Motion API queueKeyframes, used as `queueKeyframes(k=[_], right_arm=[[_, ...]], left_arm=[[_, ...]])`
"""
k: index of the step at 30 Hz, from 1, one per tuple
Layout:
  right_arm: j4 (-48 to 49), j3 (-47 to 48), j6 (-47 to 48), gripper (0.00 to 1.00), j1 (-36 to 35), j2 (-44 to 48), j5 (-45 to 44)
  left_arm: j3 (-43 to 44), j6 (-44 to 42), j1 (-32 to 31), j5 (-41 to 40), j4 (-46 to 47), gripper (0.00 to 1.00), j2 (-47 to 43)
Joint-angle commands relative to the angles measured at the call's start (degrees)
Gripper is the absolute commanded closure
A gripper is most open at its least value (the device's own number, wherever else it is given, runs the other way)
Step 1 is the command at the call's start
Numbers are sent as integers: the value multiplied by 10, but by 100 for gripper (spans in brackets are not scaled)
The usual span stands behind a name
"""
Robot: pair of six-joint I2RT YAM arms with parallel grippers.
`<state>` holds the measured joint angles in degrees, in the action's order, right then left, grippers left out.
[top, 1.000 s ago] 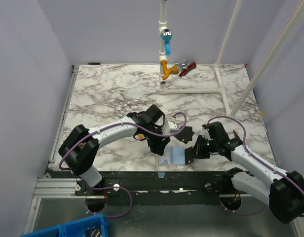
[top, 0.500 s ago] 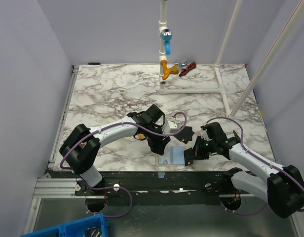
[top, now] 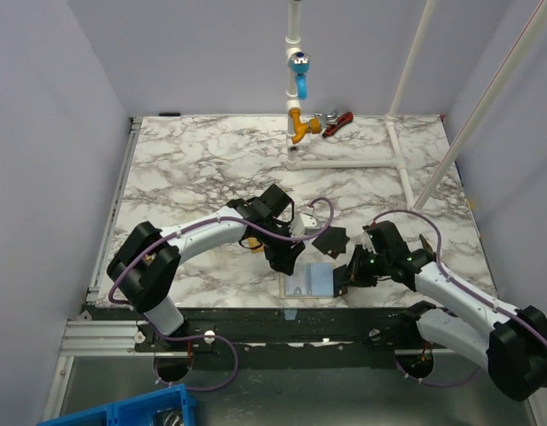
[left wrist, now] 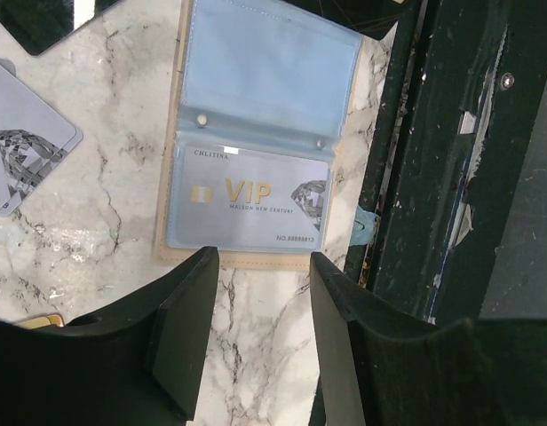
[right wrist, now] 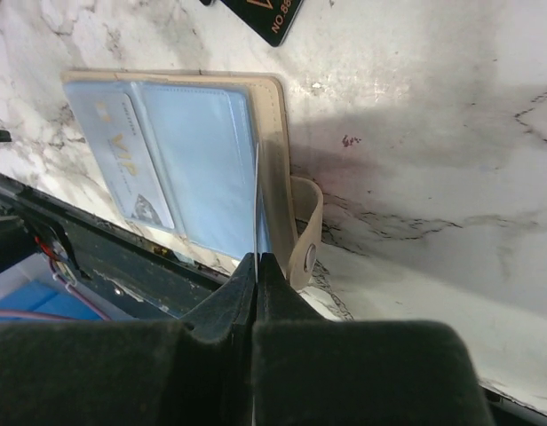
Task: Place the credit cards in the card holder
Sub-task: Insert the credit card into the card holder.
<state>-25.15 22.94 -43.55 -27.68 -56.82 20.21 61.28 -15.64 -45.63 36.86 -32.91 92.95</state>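
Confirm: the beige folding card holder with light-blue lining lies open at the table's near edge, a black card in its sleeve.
Not black: the sleeved card is the pale blue-silver VIP card, as the left wrist view shows. The beige card holder does lie open at the near edge.

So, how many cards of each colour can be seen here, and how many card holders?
Silver cards: 2, one sleeved, one loose on the table
Black cards: 3
Card holder: 1
Total: 6
A gold edge at the frame's border shows too little to count.
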Motion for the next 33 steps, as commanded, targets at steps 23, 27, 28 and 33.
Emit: queueKeyframes(k=[23, 27, 28, 33], right_arm=[[-11, -6, 8, 99, -40, 8, 4], [-11, -5, 5, 99, -46, -5, -1], [-13, -4, 5, 99, -46, -7, -4], [-8, -5, 2, 99, -54, -13, -3]], left_arm=[[17, -10, 4, 14, -9, 55, 8], [20, -9, 5, 13, -11, 55, 7], [21, -9, 5, 14, -12, 55, 6], [22, -10, 8, 13, -13, 55, 3]])
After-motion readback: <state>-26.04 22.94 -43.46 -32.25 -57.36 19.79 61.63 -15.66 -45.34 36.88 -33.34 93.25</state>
